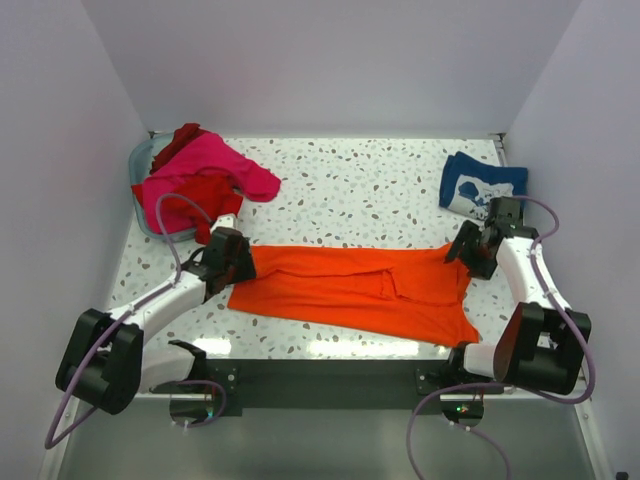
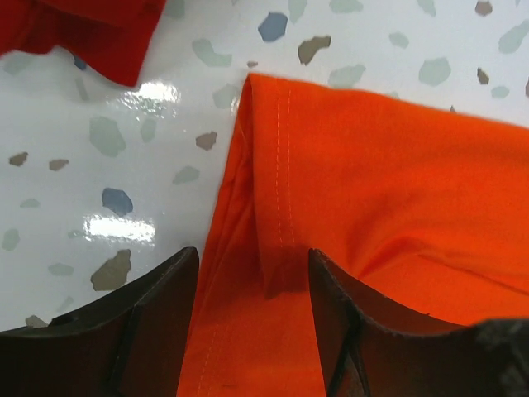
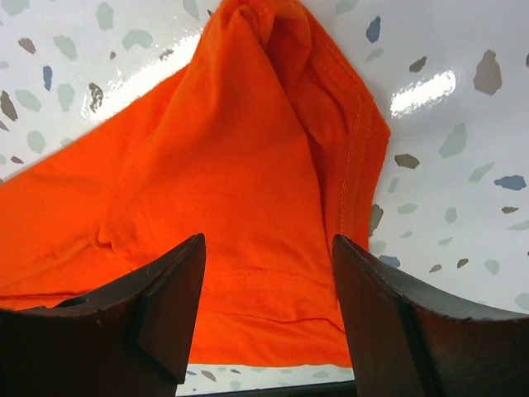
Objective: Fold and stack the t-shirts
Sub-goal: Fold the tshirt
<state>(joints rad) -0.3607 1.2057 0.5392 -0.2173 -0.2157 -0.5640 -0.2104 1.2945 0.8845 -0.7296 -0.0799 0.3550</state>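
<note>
One orange t-shirt (image 1: 340,290) between left pincer (image 2: 253,266) and right pincer (image 3: 269,252), both spread

Orange t-shirt (image 1: 340,288) folded flat; pink t-shirt (image 1: 212,160) crumpled

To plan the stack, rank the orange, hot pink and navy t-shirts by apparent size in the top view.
1. orange t-shirt: folded flat, clearly largest.
2. hot pink t-shirt: crumpled and bunched with a red t-shirt, so its full extent is unsure.
3. navy t-shirt: folded, looks smallest.
</note>
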